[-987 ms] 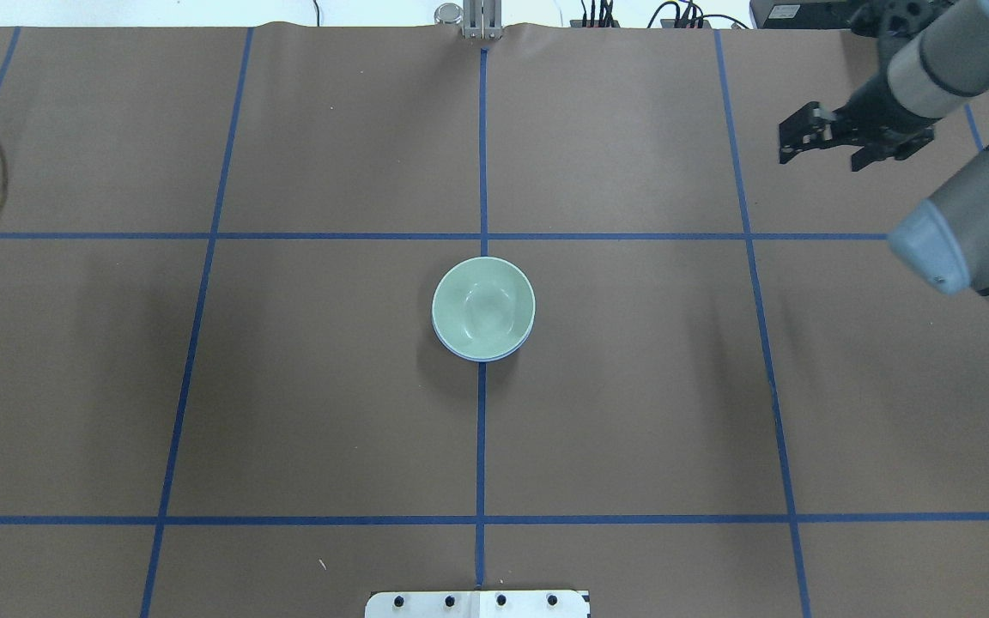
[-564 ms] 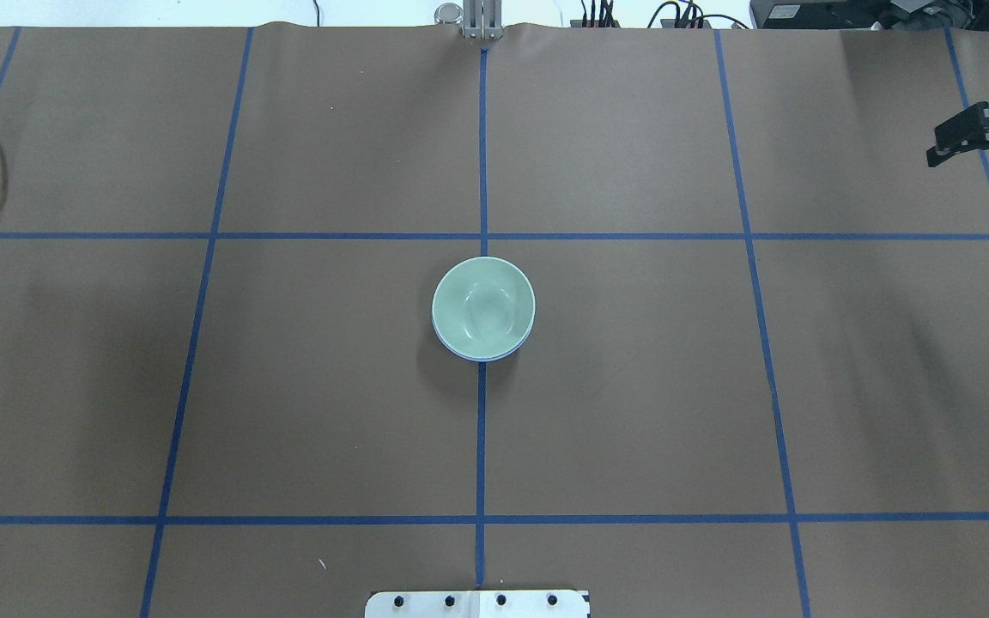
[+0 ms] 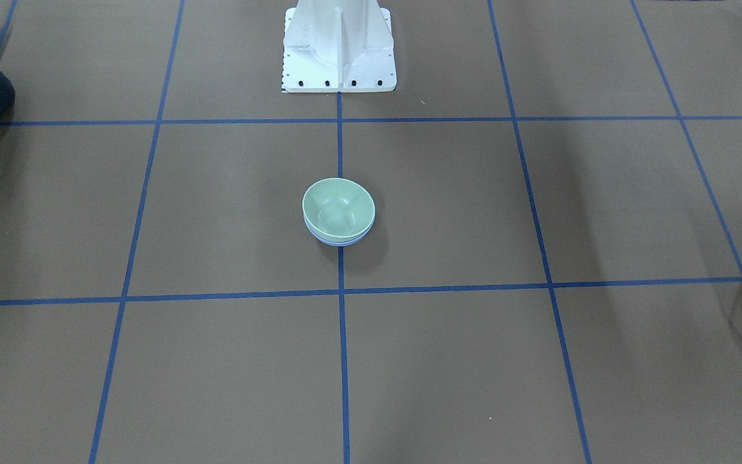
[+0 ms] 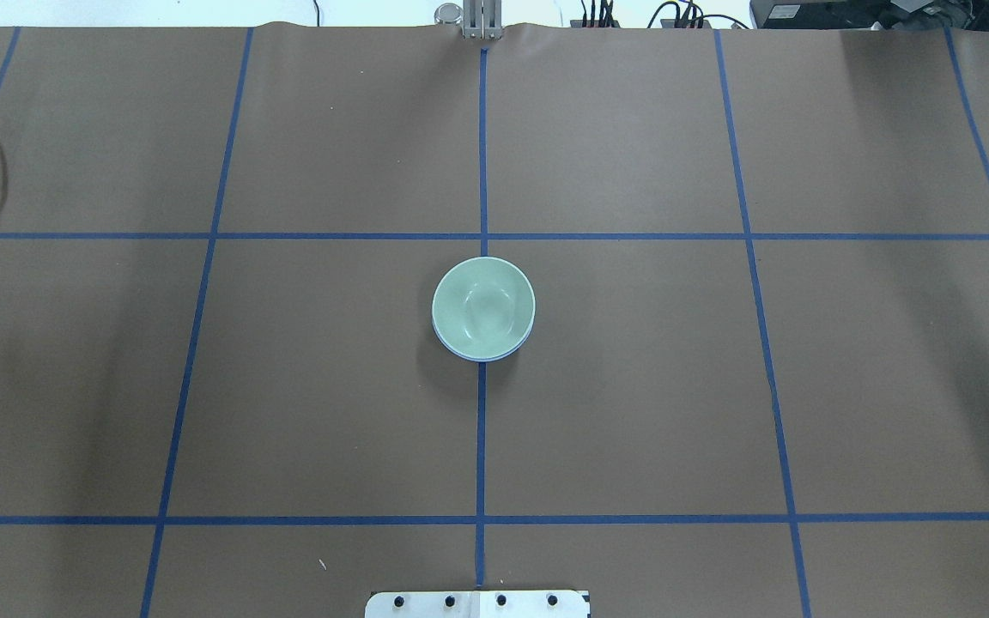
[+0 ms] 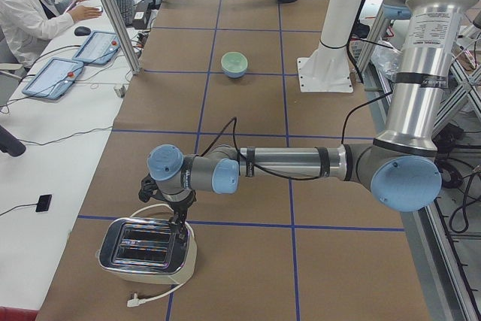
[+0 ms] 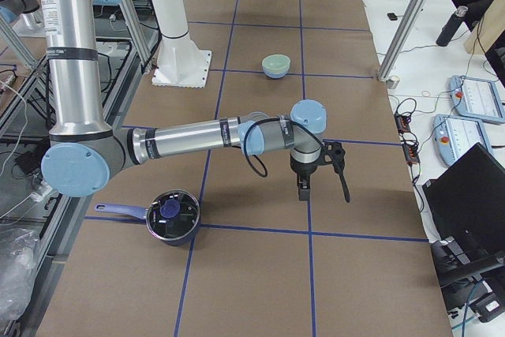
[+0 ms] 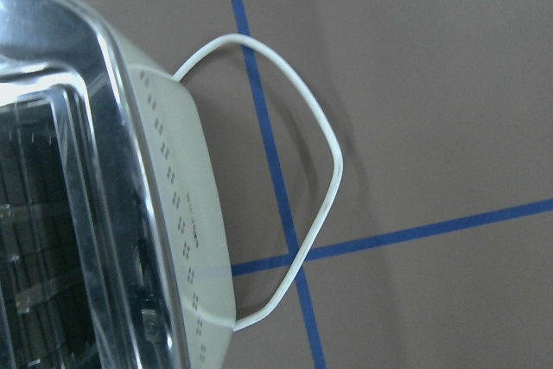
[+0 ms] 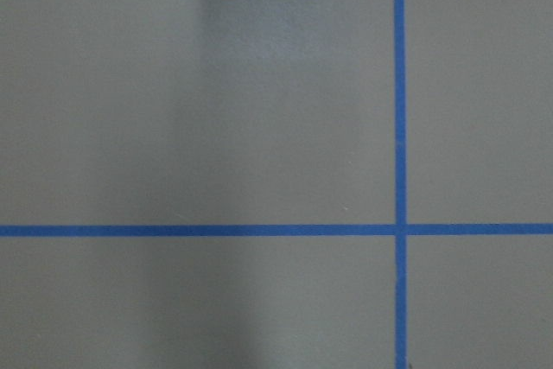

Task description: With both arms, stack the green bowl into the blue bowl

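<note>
Big table (image 4: 632,412) covered in brown paper with a blue tape grid. The white base (image 3: 339,45) sits at the robot's edge of it.

The left arm (image 5: 285,162) is stretched out low over the left end. The left gripper (image 5: 179,217) hangs right above a chrome toaster (image 5: 146,249). It only shows in the side view, but the jaws are wide apart and it hasn't got hold of anything.

The right arm (image 6: 189,138) reaches out the same way over the right end. The right gripper (image 6: 304,183) points down at bare paper by a tape crossing. Same deal there, it's wide open.

A dark pot (image 6: 172,217) with a blue handle sits at the right end too, apart from that gripper.

The green bowl (image 4: 483,306) is nested upright inside the blue bowl (image 3: 339,240), dead centre on the middle tape line and well away from both grippers. Only a thin blue edge peeks out under the green one.

The toaster's white cable (image 7: 320,136) loops across the paper beside it.
</note>
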